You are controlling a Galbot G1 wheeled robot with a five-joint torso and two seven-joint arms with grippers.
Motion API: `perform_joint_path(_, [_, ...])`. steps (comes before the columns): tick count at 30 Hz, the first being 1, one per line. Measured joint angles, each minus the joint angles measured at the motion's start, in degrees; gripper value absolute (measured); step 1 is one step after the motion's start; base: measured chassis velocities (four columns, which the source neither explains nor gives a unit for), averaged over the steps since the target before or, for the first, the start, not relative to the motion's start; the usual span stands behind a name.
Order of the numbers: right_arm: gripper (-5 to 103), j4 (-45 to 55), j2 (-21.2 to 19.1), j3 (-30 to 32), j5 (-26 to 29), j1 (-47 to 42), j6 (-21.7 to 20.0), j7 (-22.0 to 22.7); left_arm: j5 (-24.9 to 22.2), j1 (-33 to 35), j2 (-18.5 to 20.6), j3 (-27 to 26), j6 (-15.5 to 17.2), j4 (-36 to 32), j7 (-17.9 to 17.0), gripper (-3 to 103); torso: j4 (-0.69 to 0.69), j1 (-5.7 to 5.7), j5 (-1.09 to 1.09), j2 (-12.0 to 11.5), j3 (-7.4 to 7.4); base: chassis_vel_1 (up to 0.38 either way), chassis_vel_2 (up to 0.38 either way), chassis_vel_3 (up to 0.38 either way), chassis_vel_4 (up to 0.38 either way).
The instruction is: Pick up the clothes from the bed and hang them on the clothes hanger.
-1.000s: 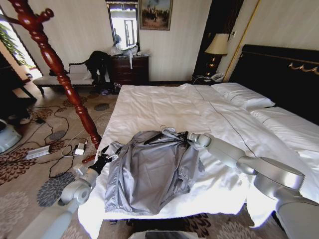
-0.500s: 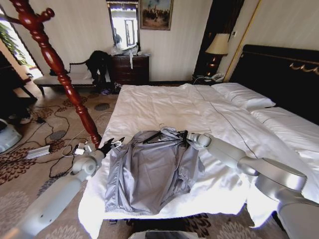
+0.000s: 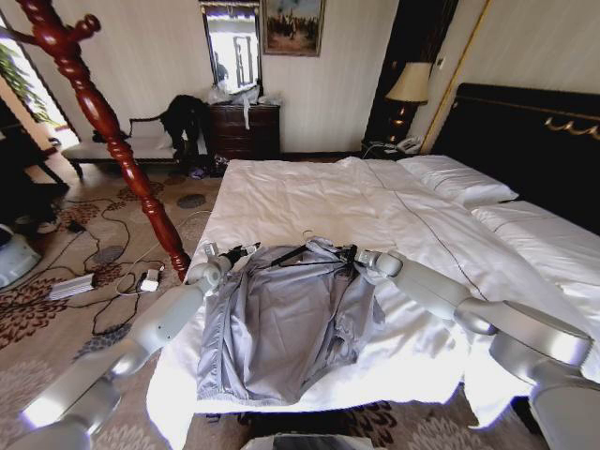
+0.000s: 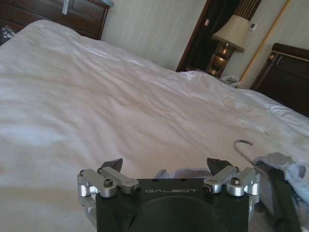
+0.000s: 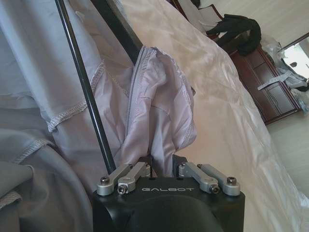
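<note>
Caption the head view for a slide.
Right gripper pinches the grey jacket at its collar on the bed; open left gripper hovers near the black hanger.

Clothes (image 3: 286, 323): shiny silvery-grey, on white bed (image 3: 309, 192) with thin dark seam. Clothes hanger (image 3: 298, 255) black. Pole stand (image 3: 103, 117) reddish-brown; carpet (image 3: 56, 309) beige with dark floral medallions.

a bedroom, likely in a hotel: a very wide bed (image 3: 309, 202) with white sheets, pillows (image 3: 459, 180) and a tall black headboard (image 3: 534, 141). a bedside lamp (image 3: 408, 86) (with a telephone (image 3: 407, 144) beside it), a dark wooden dresser (image 3: 244, 131) under a mirror (image 3: 233, 45), a framed painting (image 3: 292, 25) and patterned carpet (image 3: 56, 319) complete it.
</note>
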Motion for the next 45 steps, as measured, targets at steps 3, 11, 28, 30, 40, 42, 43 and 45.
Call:
perform_joint_path(3, [20,0.37,-0.13,-0.15,-0.02,-0.12,-0.01,0.0,1.54,-1.0,-1.99,0.53,-0.33,4.07,0.56,99,0.01,0.01,0.0,-0.01,0.01,0.0,0.0,0.0,0.0])
perform_joint_path(11, [20,0.57,0.07,0.13,0.25,-0.24,-0.01,0.03,2.78,-2.45,-4.78,1.83,-0.2,9.12,1.11,96,0.01,0.0,0.0,0.0,0.0,0.0,0.0,0.0,0.0])
perform_joint_path(28, [20,1.28,-0.24,-0.06,0.22,-0.83,-0.03,0.16,1.79,-2.85,-8.72,1.33,-0.51,15.0,1.91,45,-0.01,0.0,-0.01,0.0,0.0,0.0,0.0,0.0,0.0])
perform_joint_path(30, [20,0.83,0.03,-0.03,0.22,-0.8,-0.03,0.18,1.78,-2.5,-8.38,1.24,-0.83,14.57,1.79,34,0.02,0.0,-0.01,0.0,0.0,0.0,0.0,0.0,0.0])
perform_joint_path(40, [20,-0.04,0.44,0.92,-0.25,-1.07,-0.1,0.56,0.56,-0.33,-5.07,-0.03,-1.45,7.8,-0.1,2,-0.01,0.0,-0.02,0.0,0.0,0.0,0.0,0.0,0.0])
perform_joint_path(42, [20,-0.27,0.58,1.11,-0.47,-1.1,-0.13,0.62,0.07,0.03,-3.96,-0.07,-1.49,5.87,-0.47,1,0.0,0.0,-0.01,0.0,0.0,0.0,0.0,0.0,0.0])
perform_joint_path(43, [20,-0.5,0.73,1.23,-0.68,-1.13,-0.13,0.66,-0.4,0.28,-3.23,-0.07,-1.48,4.53,-0.75,1,0.01,0.0,-0.01,0.0,0.0,0.0,0.0,0.0,0.0])
perform_joint_path(45, [20,-0.95,0.97,1.33,-0.97,-1.16,-0.13,0.7,-1.07,0.58,-2.24,-0.09,-1.49,2.81,-1.15,1,0.01,0.0,-0.02,0.0,0.0,0.0,0.0,0.0,0.0])
